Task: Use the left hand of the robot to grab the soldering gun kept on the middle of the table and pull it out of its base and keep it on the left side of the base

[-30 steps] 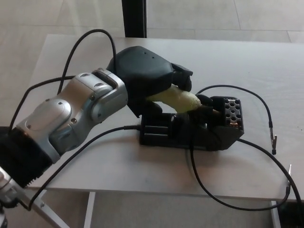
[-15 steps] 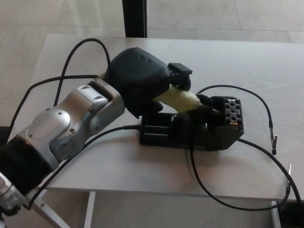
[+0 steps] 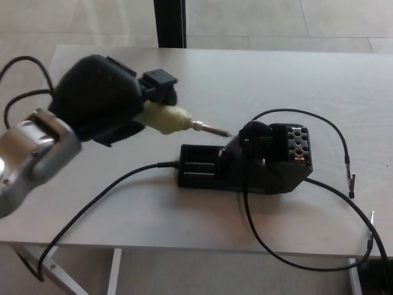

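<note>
One hand shows in your view, the left hand [image 3: 101, 98]. Its fingers [image 3: 161, 86] are wrapped tight around the soldering gun [image 3: 175, 120]. You can see the gun's pale yellow handle sticking out of the hand, with a thin metal tip pointing right. The tip is free of the base [image 3: 245, 166] and hangs just left of its holder. The gun is up in the air above the table [image 3: 245, 74]. A black cable [image 3: 92, 206] runs from the base across the table, nearer to you.
</note>
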